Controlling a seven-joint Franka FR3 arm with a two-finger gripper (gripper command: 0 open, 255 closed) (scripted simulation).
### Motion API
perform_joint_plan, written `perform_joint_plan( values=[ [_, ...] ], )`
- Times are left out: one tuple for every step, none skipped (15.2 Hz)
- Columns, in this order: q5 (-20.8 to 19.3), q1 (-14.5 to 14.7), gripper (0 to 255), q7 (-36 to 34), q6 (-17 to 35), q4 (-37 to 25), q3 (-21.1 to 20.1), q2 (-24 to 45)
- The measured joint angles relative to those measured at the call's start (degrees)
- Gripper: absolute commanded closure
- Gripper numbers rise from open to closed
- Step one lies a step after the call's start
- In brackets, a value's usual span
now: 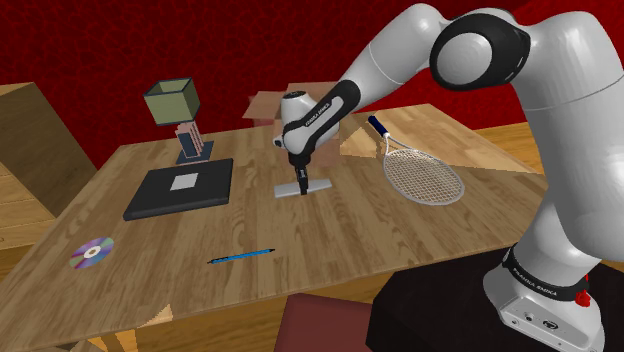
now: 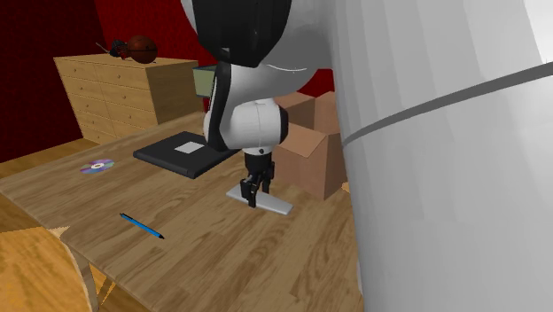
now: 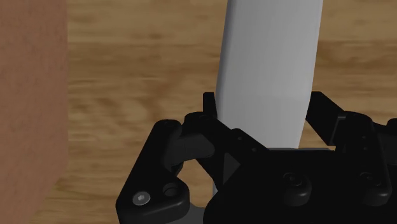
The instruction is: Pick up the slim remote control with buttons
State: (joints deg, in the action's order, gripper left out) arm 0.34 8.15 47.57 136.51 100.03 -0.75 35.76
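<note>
The claw (image 1: pixel 301 186) points straight down at the worktop (image 1: pixel 350 240) and pinches the slim remote control (image 1: pixel 318 187) across its narrow width. In the wrist view the two black fingers (image 3: pixel 207 105) press against the long sides of the plain grey slab (image 3: pixel 270 57), which runs away from the claw over the wood grain. The remote lies flat on the worktop near the middle, its underside on the wood in the second exterior view (image 2: pixel 275 204).

To the shoulder view's left of the remote rests a flat black book (image 1: pixel 180 188) with a pale label, and behind that a green-shaded lamp (image 1: pixel 172 100). A cardboard box (image 1: pixel 265 105) stands just behind the claw. A tennis racket (image 1: pixel 420 172) lies to the shoulder view's right. Nearer the front edge lie a blue pen (image 1: pixel 241 256) and a shiny disc (image 1: pixel 92 252), well apart from the remote.
</note>
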Motion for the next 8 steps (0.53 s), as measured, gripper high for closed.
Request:
perform_joint_plan(
  values=[
    [-0.01, 0.01, 255, -0.01, -0.18, 0.13, -0.02, -0.3],
    [-0.01, -0.01, 255, 0.03, -0.51, 0.31, -0.05, -0.8],
    [-0.01, -0.03, 255, 0.03, -1.04, 0.29, -0.05, -1.29],
    [-0.01, -0.02, 255, -0.02, -1.52, 0.27, -0.04, -1.67],
    [-0.01, -0.04, 255, 0.0, -2.06, 0.41, -0.06, -2.27],
    [0.0, -0.07, 255, 0.02, -2.49, 0.55, -0.07, -2.8],
    [0.0, -0.07, 255, 0.01, -2.96, 0.66, -0.09, -3.3],
    [0.01, -0.14, 255, 0.06, -3.59, 0.6, -0.08, -3.81]
  ],
)
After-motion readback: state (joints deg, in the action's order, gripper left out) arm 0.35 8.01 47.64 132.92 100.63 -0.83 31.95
